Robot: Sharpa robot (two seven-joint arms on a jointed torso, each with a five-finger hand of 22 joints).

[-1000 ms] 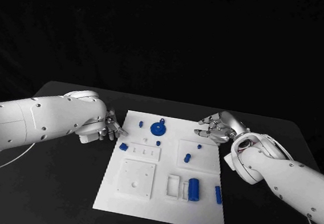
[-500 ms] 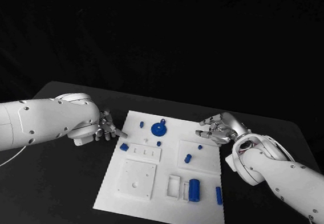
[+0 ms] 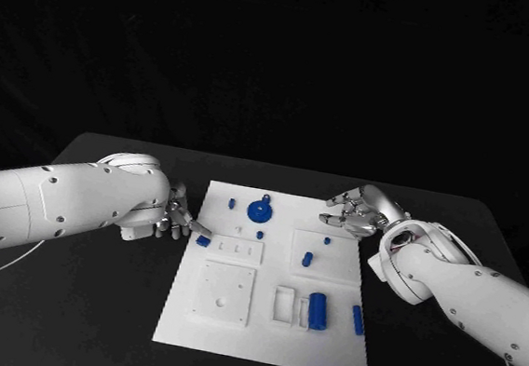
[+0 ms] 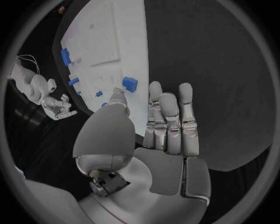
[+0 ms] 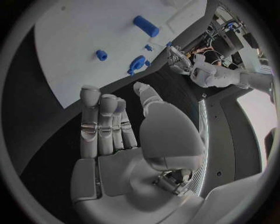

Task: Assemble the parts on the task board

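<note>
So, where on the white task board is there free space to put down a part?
The near strip of the white task board, below the square white plate and the blue cylinder, is bare. The far right corner also looks free. It is crowded around the round blue part, and the left hand hovers at the left edge.

The left hand (image 3: 167, 215) is showing its own fingertips beyond its white forearm in the head view. The small blue parts (image 3: 261, 235) on the task board (image 3: 320, 347) are showing large enough in the right wrist view to tell some of their shapes. In the left wrist view the board's far end is running off behind the circle's rim.
</note>
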